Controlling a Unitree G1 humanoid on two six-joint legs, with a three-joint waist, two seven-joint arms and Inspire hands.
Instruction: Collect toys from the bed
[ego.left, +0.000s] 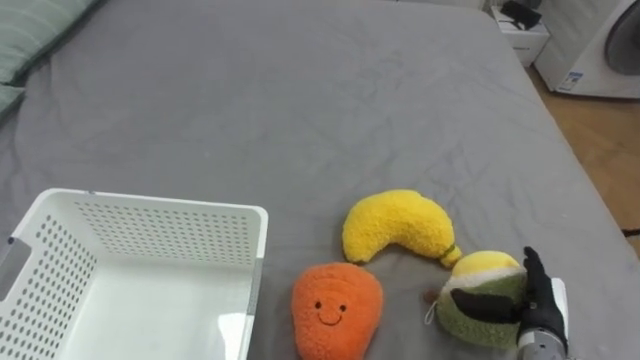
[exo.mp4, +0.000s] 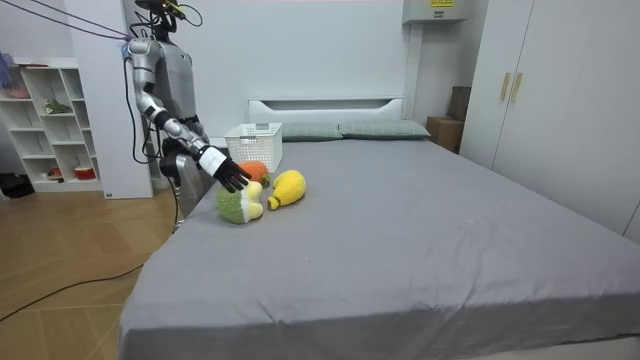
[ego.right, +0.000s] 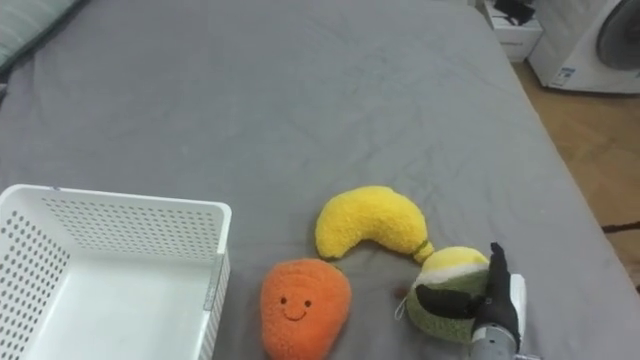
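To pinch: green-and-yellow plush toy (ego.left: 482, 275), thumb laid across its near face, fingers (ego.left: 531, 268) upright against its right side; right robot hand (ego.left: 540, 310) open around it, toy apparently resting on the bed (ego.left: 300, 100).
Landmark: white basket (ego.left: 160, 215), open at the top, on the bed at the robot's left.
Green-and-yellow toy from basket: well to the right, farthest from it of the three toys.
Between them: orange carrot plush (ego.left: 337, 305) just right of the basket wall; yellow banana plush (ego.left: 395, 225) further right and a little beyond the carrot, its tip touching or nearly touching the green-and-yellow toy.
Carry direction: leftward, judged to pass over the carrot to reach the basket.
Long axis of banana: running from the basket side toward the green-and-yellow toy.
Risk: nudging the banana's tip on the lift.
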